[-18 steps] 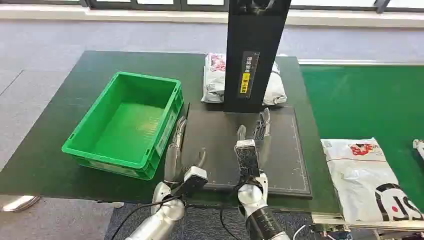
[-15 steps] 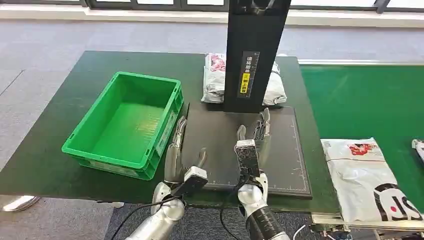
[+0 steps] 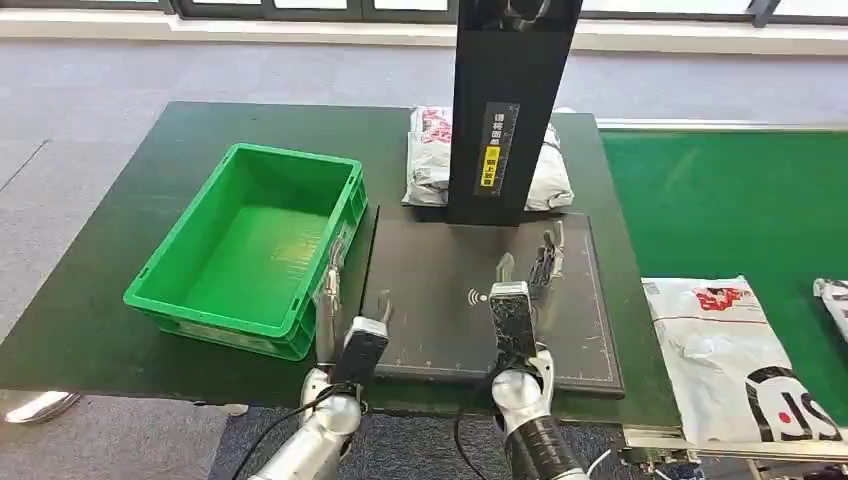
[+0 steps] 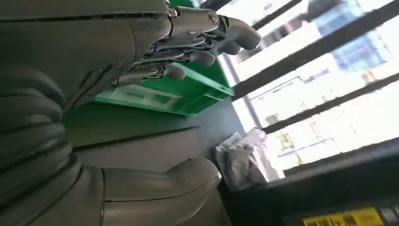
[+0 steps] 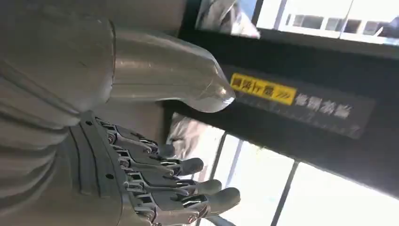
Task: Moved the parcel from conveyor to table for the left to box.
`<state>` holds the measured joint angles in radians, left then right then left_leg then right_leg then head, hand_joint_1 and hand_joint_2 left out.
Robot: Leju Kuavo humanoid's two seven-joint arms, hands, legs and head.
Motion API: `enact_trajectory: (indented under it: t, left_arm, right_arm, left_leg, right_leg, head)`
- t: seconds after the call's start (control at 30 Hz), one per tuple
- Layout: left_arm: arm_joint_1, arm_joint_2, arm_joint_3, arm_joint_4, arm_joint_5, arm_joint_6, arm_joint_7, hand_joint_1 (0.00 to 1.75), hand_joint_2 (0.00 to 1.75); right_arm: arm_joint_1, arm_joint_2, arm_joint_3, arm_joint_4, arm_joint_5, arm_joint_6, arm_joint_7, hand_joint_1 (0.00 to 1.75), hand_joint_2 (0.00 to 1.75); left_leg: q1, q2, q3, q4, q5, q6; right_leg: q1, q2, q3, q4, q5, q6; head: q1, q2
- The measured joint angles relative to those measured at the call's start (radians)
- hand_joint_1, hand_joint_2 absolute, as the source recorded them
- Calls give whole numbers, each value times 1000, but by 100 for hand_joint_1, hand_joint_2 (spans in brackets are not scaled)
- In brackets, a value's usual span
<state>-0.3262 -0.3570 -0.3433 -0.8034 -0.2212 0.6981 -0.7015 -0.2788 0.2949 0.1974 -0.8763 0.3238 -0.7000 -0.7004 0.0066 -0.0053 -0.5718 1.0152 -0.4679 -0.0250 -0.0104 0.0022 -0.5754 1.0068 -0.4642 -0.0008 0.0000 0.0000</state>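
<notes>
Green plastic crate (image 3: 250, 250) sitting open-topped at the left of the dark worktop (image 3: 120, 220), likely waiting there as the box for the left arm to fill. Nothing lying inside it.

Just right of the crate's near corner, left hand (image 3: 340, 310) hovering low over the edge of a black mat (image 3: 440, 270), fingers spread and holding nothing; seen from the left wrist (image 4: 141, 56), fingers hanging apart beside the crate wall. Probably idling close to the crate to keep its later carry short.

Across the mat, right hand (image 3: 525, 290) likewise hanging open over the mat's right half, gripping nothing, pointing forward and slightly right toward the belt side. From the right wrist (image 5: 117, 179), fingers fanning out loosely in front of a black post (image 3: 510, 100).

Standing at the mat's far edge, that post blocking part of the head view and hiding the middle of a white bagged parcel (image 3: 430, 160) lying behind it.

Further right, green conveyor (image 3: 720, 200) running alongside the worktop, carrying the nearest white parcel (image 3: 735, 350) flat near its near-left corner, not yet being touched. Another parcel (image 3: 832, 295) peeking in at the far right.

Open mat lying bare between the hands, judged good landing room; conveyor frame and worktop edge needing clearing during the crossing.
</notes>
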Motion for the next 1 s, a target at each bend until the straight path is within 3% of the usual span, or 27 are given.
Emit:
enact_trajectory:
  t: [0.37, 0.6, 0.77, 0.9, 1.0]
  left_arm:
    - [-22, -3, -5, 14, 118, 0, 0, 0, 175]
    - [-43, 12, -6, 14, 139, 0, 0, 0, 175]
    - [-44, 18, -6, 14, 140, 0, 0, 0, 175]
    - [-43, 20, -6, 12, 140, 0, 0, 0, 175]
    - [-42, 24, -6, 10, 147, 0, 0, 0, 175]
  right_arm:
    - [-8, -10, -176, 7, 91, 0, 0, 0, 175]
    - [-128, -119, -456, 224, 181, 0, 3, 0, 175]
    - [-151, -158, -537, 304, 201, 0, 5, 0, 175]
    - [-179, -184, -645, 368, 387, 0, 110, 0, 175]
    - [-181, -197, -698, 394, 446, 0, 148, 0, 175]
  left_leg:
    - [0, 0, 0, 0, 0, 0]
    - [-1, -1, -1, 1, 2, 2]
    - [-1, 0, -1, 1, 1, 2]
    - [-1, -1, -1, 0, 1, 2]
    - [-1, -1, -2, 0, 1, 2]
  right_leg:
    - [0, 0, 0, 0, 0, 0]
    - [-1, -2, 1, 0, 2, 2]
    - [-1, 0, -1, 0, 2, 2]
    - [-1, -1, 0, 0, 2, 2]
    - [-1, -1, -1, 0, 2, 2]
  head:
    - [0, 0]
    - [0, 0]
    - [0, 0]
    - [0, 0]
    - [0, 0]
